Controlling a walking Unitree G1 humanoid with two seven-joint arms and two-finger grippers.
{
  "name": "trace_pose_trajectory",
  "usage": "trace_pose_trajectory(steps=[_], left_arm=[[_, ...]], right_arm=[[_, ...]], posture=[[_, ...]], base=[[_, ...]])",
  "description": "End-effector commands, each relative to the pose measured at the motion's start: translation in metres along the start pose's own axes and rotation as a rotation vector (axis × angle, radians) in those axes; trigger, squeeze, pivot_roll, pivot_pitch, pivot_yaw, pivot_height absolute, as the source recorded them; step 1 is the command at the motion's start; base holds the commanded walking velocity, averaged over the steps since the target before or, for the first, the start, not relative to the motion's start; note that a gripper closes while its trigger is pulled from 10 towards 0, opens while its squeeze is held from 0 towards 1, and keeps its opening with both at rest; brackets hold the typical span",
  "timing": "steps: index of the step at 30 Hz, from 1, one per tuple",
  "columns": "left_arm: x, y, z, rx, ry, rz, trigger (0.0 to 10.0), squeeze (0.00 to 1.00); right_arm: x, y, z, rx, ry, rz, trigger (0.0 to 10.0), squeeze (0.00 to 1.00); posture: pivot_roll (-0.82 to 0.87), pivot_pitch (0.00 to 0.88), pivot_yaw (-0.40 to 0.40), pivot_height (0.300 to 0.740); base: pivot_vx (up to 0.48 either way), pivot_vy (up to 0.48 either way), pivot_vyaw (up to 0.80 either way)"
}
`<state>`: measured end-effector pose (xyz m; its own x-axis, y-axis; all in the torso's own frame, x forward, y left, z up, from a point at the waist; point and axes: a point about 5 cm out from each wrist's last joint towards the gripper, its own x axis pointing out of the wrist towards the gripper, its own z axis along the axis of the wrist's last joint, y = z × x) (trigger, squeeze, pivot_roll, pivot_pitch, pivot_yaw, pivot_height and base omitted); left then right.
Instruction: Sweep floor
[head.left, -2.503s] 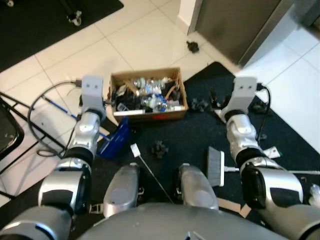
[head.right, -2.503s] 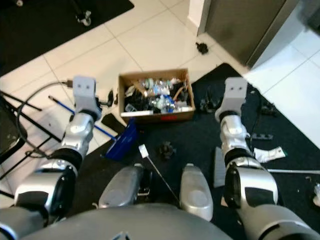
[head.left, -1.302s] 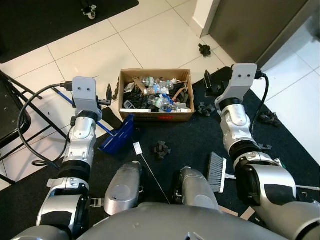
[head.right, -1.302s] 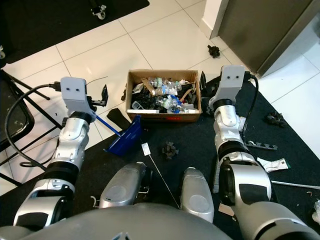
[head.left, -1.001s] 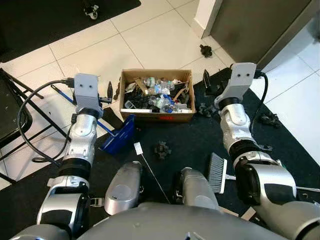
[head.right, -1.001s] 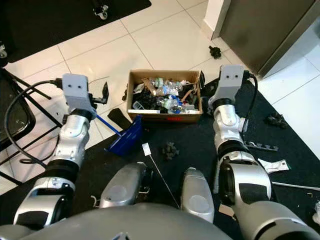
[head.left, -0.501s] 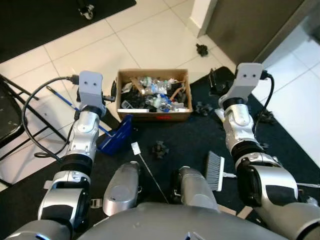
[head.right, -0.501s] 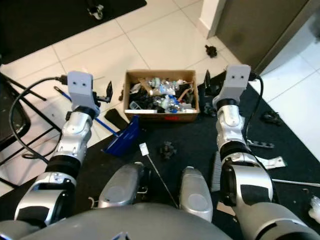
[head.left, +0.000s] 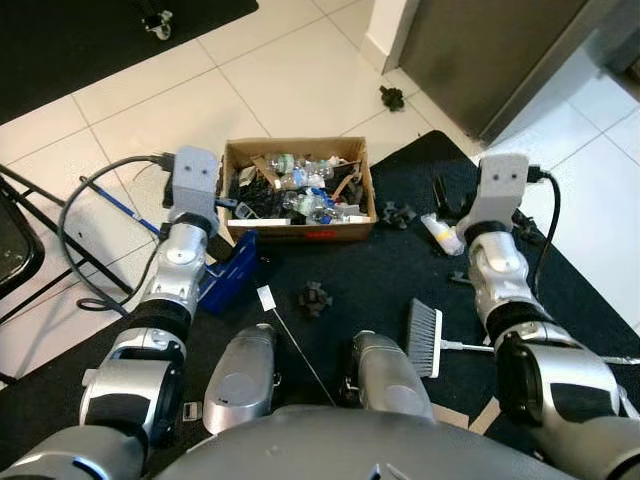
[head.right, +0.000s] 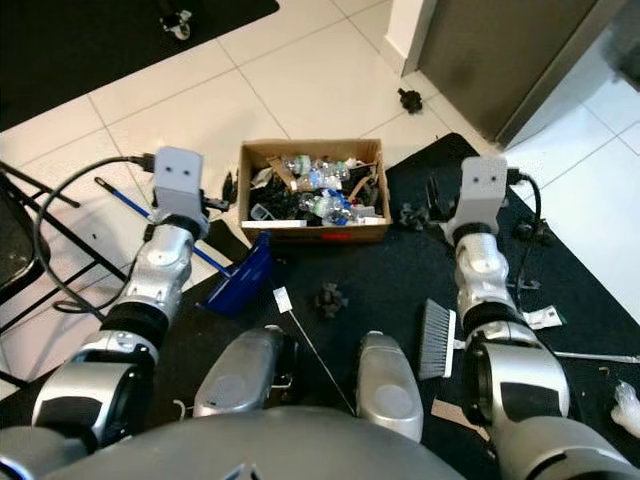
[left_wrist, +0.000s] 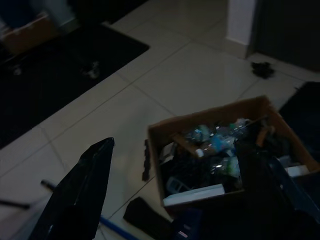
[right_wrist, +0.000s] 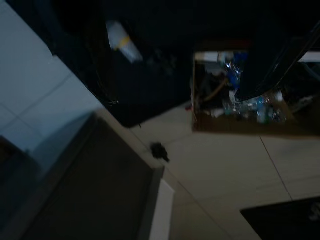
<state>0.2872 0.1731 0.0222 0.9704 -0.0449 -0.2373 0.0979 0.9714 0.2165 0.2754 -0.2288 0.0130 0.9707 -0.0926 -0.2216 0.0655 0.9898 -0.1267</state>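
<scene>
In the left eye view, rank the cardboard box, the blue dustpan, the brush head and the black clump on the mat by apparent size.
Largest to smallest:
1. Cardboard box
2. Blue dustpan, though an arm partly hides it
3. Brush head, close to the dustpan and nearer the camera, so that order is unsure
4. Black clump

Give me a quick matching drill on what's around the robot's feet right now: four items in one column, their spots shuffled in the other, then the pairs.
Items:
1. cardboard box
2. blue dustpan
3. hand brush
4. small black clump

Places:
A. on the white tiles near the grey door
B. on the black mat beside the robot's right forearm
C. at the mat's edge, full of bottles and scraps
D. next to the robot's left arm, just below the box's corner

Pairs: 1-C, 2-D, 3-B, 4-A
</scene>
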Motion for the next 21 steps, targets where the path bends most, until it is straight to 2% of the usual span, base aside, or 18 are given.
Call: trace_pose_trajectory(steps=[1, 6, 10, 14, 15, 19, 21], left_arm=[[0.001, 0.006, 0.002, -0.022, -0.008, 0.017, 10.0, 0.0], [0.003, 0.005, 0.003, -0.011, -0.009, 0.005, 10.0, 0.0], [0.013, 0.0, 0.015, 0.04, -0.043, -0.031, 10.0, 0.0], [0.015, -0.005, 0.015, 0.058, -0.042, -0.051, 10.0, 0.0], [0.017, -0.011, 0.017, 0.062, -0.047, -0.062, 10.0, 0.0], [0.019, -0.013, 0.022, 0.039, -0.058, -0.058, 10.0, 0.0], [0.017, -0.017, 0.021, 0.032, -0.066, -0.065, 10.0, 0.0]], right_arm=[[-0.002, -0.001, -0.003, 0.033, 0.005, -0.04, 10.0, 0.0], [-0.002, -0.003, -0.001, 0.096, -0.023, -0.093, 10.0, 0.0], [-0.001, 0.0, 0.003, 0.178, -0.054, -0.137, 10.0, 0.0], [0.001, 0.0, 0.006, 0.158, -0.064, -0.131, 10.0, 0.0], [0.001, -0.004, 0.007, 0.138, -0.069, -0.134, 10.0, 0.0], [0.001, -0.01, 0.009, 0.132, -0.075, -0.143, 10.0, 0.0], [0.007, -0.011, 0.02, 0.102, -0.109, -0.135, 10.0, 0.0]], posture=[[0.1, 0.0, 0.012, 0.74], [0.09, 0.0, 0.05, 0.74], [0.03, 0.0, 0.078, 0.74], [0.0, 0.0, 0.081, 0.74], [0.01, 0.0, 0.076, 0.74], [0.01, 0.0, 0.072, 0.74], [0.02, 0.0, 0.049, 0.74]], base=[[0.0, 0.0, 0.0], [0.0, 0.0, 0.0], [0.0, 0.0, 0.0], [0.0, 0.0, 0.0], [0.0, 0.0, 0.0], [0.0, 0.0, 0.0], [0.0, 0.0, 0.0]])
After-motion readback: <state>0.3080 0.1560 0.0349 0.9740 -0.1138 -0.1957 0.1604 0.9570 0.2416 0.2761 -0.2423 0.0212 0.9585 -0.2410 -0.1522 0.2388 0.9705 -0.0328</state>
